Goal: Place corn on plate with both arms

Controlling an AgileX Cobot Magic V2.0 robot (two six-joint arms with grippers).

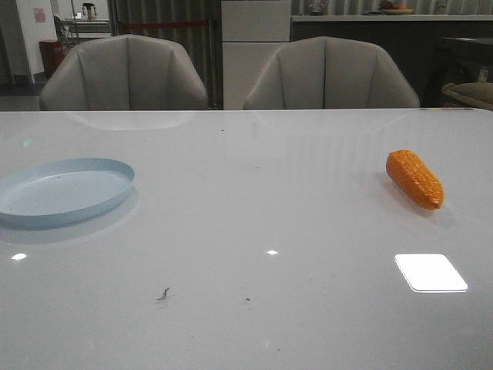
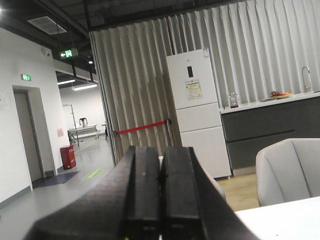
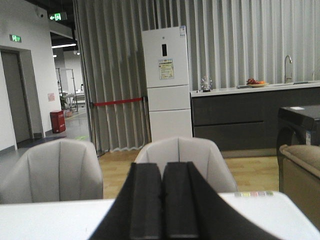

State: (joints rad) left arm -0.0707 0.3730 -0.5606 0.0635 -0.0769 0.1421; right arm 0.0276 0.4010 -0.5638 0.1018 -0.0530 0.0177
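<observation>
orange corn (image 1: 415, 179) lying table-right | pale-blue plate (image 1: 62, 191) table-left, empty

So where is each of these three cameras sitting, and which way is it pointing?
Front view: from the robot's position, looking forward over the white table at the plate, corn and two grey chairs; no arm shows.
Left wrist view: on the left arm, aimed across the room; the shut left gripper fills the foreground.
Right wrist view: on the right arm, facing the chairs; the shut right gripper shows.
Both wrist views share the white fridge.
</observation>
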